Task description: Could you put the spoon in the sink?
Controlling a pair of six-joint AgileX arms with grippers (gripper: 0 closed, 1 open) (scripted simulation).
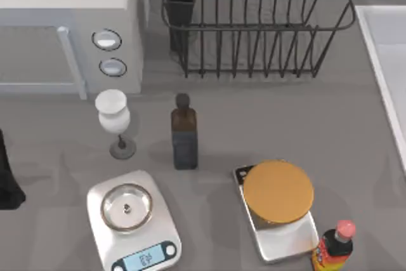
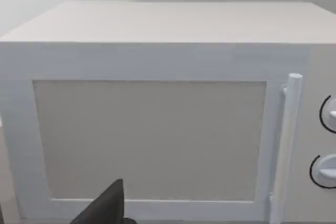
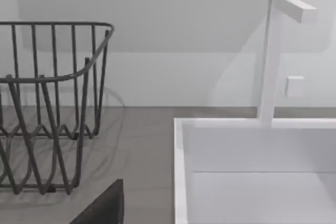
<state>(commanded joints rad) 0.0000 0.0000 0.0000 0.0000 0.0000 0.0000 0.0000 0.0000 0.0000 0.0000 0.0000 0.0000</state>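
The spoon is out of view. The sink (image 1: 388,49) is a pale basin with a raised rim at the table's right edge. In the right wrist view the sink (image 3: 181,171) lies close ahead with its white faucet (image 3: 270,56) behind it. A dark part of my right gripper (image 3: 102,208) shows low in that view, short of the sink's near corner. A dark part of my left gripper (image 2: 102,208) faces the microwave door (image 2: 149,140). My left arm (image 1: 7,185) is at the table's left edge.
The black wire dish rack (image 1: 254,30) stands at the back, left of the sink. Also on the table are a microwave (image 1: 70,23), a white goblet (image 1: 114,118), a dark bottle (image 1: 184,134), a kitchen scale (image 1: 133,220), an orange disc on a tray (image 1: 278,191) and a red-capped sauce bottle (image 1: 334,245).
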